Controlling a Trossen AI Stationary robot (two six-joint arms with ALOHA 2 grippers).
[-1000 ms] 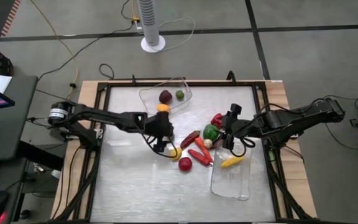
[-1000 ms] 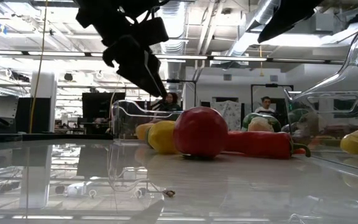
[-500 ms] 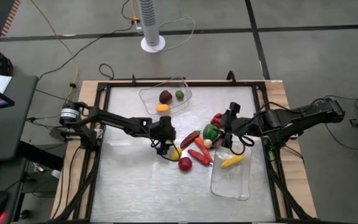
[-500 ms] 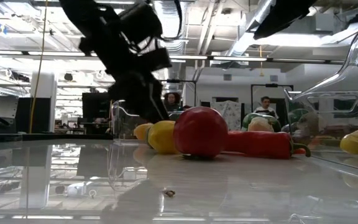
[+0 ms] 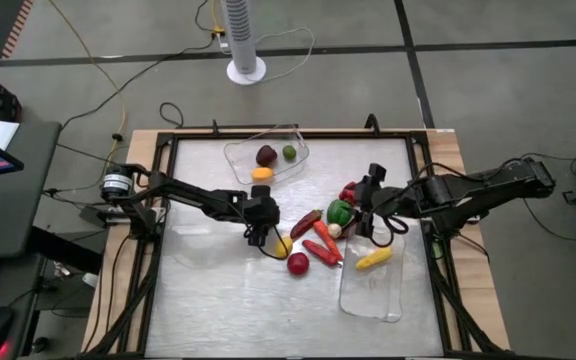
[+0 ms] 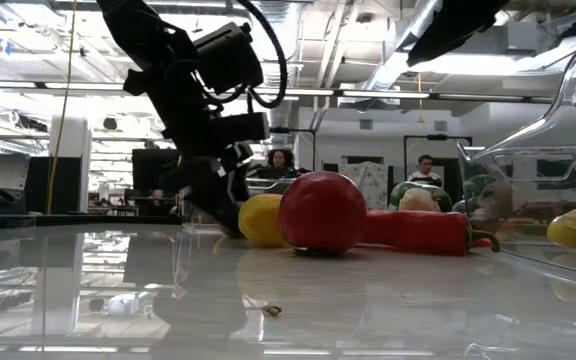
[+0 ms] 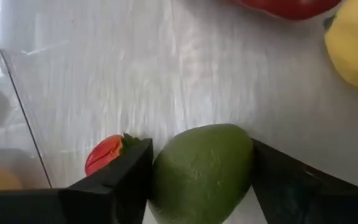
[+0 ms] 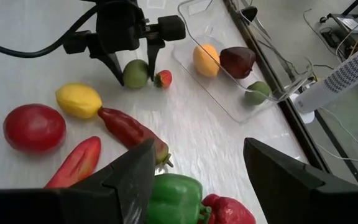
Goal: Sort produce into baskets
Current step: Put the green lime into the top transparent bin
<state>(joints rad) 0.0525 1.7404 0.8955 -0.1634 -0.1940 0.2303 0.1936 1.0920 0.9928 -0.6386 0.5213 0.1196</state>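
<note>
The left gripper (image 5: 258,233) sits low on the brushed metal table (image 5: 208,300), just left of the yellow lemon-shaped piece (image 5: 282,245), which serves as the landmark here. Its fingers are spread around a small round green fruit (image 7: 201,171), one finger on each side, not yet pressed in as far as the left wrist view shows. A small red strawberry-like piece (image 7: 106,153) lies just beside that fruit, on the side away from the lemon. Behind the lemon, toward the far edge, stands the clear plastic tub (image 5: 236,157) holding an orange round piece (image 5: 262,174), a dark purple piece (image 5: 266,155) and a small green one (image 5: 289,152).

Right of the lemon lie a round red tomato-like piece (image 5: 298,263), long red peppers (image 5: 322,250) and a green bell pepper (image 5: 340,211). Farther right, the right gripper (image 5: 368,215) hangs open above the pile, waiting, beside the second clear tub (image 5: 393,295) with a yellow banana-like piece (image 5: 373,259) in it.

The risk lies in the closing: the round fruit could squirt out from smooth fingers, or one finger could catch the strawberry piece and drag it along or pinch both. A roll toward the lemon would scatter the cluster.
</note>
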